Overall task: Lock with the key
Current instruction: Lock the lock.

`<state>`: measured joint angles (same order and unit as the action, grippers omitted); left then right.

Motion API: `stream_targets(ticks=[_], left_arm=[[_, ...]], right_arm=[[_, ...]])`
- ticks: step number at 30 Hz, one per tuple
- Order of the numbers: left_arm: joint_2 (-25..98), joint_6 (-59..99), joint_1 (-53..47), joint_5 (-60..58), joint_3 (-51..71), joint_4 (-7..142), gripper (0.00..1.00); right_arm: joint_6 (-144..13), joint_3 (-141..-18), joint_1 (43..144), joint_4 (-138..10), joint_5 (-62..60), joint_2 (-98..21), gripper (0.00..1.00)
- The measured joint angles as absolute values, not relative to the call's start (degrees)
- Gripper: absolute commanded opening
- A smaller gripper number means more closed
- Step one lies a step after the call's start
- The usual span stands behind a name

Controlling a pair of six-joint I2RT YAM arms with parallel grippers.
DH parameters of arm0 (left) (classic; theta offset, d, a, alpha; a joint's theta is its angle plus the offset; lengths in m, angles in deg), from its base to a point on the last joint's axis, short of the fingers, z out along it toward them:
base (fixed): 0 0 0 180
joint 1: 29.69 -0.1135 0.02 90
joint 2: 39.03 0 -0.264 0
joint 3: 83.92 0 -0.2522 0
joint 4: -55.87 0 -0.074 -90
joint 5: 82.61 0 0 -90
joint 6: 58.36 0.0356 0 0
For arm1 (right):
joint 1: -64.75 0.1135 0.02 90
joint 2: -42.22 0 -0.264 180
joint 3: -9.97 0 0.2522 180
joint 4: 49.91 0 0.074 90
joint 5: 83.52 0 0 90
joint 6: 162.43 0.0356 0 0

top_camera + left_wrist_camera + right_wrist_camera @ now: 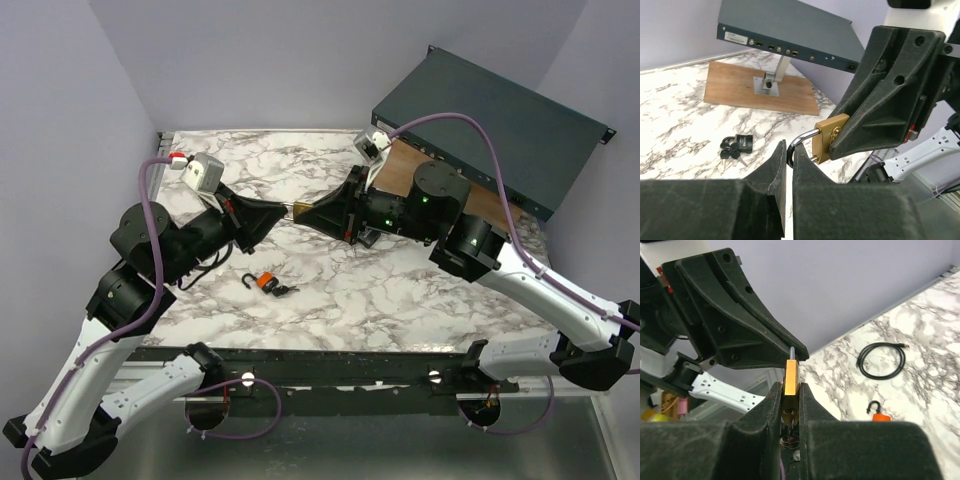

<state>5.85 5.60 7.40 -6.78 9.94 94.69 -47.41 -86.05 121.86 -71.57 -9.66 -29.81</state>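
The brass padlock (831, 136) hangs in the air over the middle of the surface (400, 290), held from both sides. The right tool (791, 390) is narrowed onto its body, one finger flat against each face. The left tool (790, 150) is closed almost to nothing on the silver shackle (805, 137), which runs into the slit between its tips. A wire ring (790, 441) shows under the body between the right fingers (whether a key sits in the keyhole cannot be told).

There are three padlocks. The second padlock (268, 283), small, orange and black, lies toward the near edge, left of centre. Its shackle is swung open and a small bunch of keys (731, 153) is beside it. One coil of black cable (881, 360) lies near the left edge.

At the far right corner, one wooden board (755, 87) carries a metal stand (771, 80). This props up one flat dark equipment box (495, 125), tilted, with its ports facing the arms. The surface is white marble with grey veins, and pale lilac walls (280, 60) close it in on three sides.
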Motion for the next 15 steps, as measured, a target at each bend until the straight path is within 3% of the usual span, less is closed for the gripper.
stream_targets(ticks=[15], left_arm=[[9.3,5.9,13.2,2.2,6.9,99.0,0.00]], right_arm=[[-51.3,-91.2,123.0,-80.3,-3.2,-32.3,0.01]])
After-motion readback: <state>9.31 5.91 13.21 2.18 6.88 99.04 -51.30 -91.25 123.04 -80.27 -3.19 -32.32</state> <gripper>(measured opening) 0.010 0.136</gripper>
